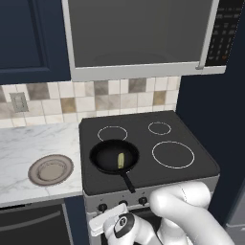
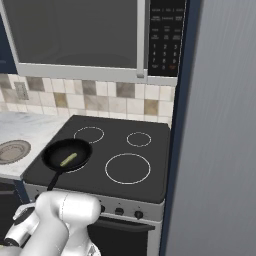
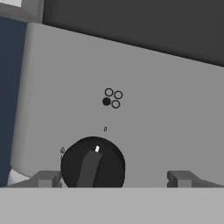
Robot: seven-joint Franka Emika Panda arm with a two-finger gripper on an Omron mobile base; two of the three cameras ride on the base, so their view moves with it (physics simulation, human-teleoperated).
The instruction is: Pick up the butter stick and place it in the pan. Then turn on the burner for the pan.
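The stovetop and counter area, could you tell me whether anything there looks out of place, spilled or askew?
Nothing stands out. The butter stick lies inside the pan on the front-left burner, and the plate sits flat on the counter.

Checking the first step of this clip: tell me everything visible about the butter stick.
The butter stick is a small pale yellow bar, smooth and plain, lying flat inside the black pan on the stove's front-left burner. It sits just right of the pan's centre, resting on the pan floor. Nothing else touches it; no melting is visible.
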